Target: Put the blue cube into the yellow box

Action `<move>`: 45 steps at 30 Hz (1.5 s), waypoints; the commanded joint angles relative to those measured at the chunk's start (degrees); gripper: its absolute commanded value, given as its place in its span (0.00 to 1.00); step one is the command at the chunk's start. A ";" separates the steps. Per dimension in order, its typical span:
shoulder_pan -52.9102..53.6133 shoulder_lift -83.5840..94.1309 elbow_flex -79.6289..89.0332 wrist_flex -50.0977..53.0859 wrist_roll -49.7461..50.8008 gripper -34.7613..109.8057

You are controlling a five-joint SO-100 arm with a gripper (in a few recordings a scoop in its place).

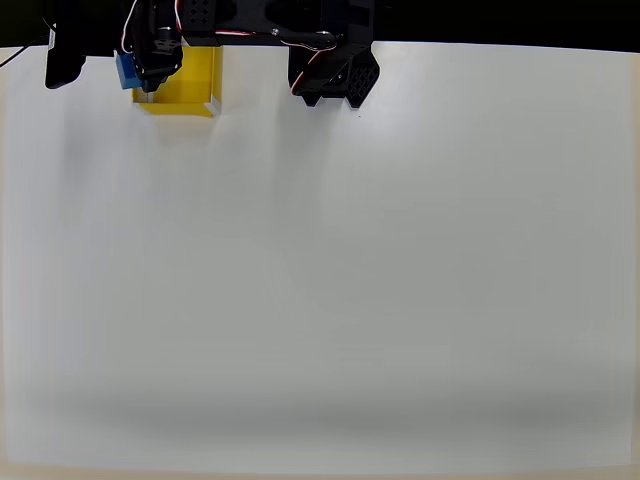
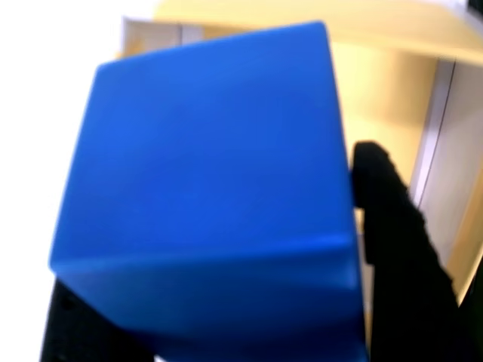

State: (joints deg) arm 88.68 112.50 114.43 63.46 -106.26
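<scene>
So the grab is done: the gripper (image 1: 150,68) has the blue cube (image 2: 204,196) clamped between its two black fingers (image 2: 396,249), closed tight on its sides, and the cube is up off the table. In the wrist view it sits right in front of the camera, tilted a bit, with the yellow box (image 2: 392,98) below and beyond it.

From overhead, the cube (image 1: 126,70) hangs at the left side of the gripper, about over the box's left wall rather than squarely over the floor (image 1: 195,85). I'd call this most of the way there; what's left is to shift a little toward the box's middle, lower, and let go.

Room-wise: the box walls are thin and the nearest one looks to be directly under the cube, so dropping now could catch the rim and tip it outside. The box is a few times wider than the cube, so there's decent slack once centred. The table (image 1: 350,280) on the open side gives plenty of space to pull back.
</scene>
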 commanded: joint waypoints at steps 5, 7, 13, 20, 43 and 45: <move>2.64 2.37 2.29 -1.76 -1.05 0.28; 3.16 2.37 3.25 -1.76 -1.41 0.28; 4.31 2.72 6.68 -3.78 -2.37 0.28; 5.45 1.67 11.78 -9.05 -3.96 0.28; 5.98 7.47 8.26 -4.66 -9.14 0.47; 5.98 7.91 5.27 -2.02 -10.28 0.48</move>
State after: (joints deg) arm 93.78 113.99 128.67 58.80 -114.43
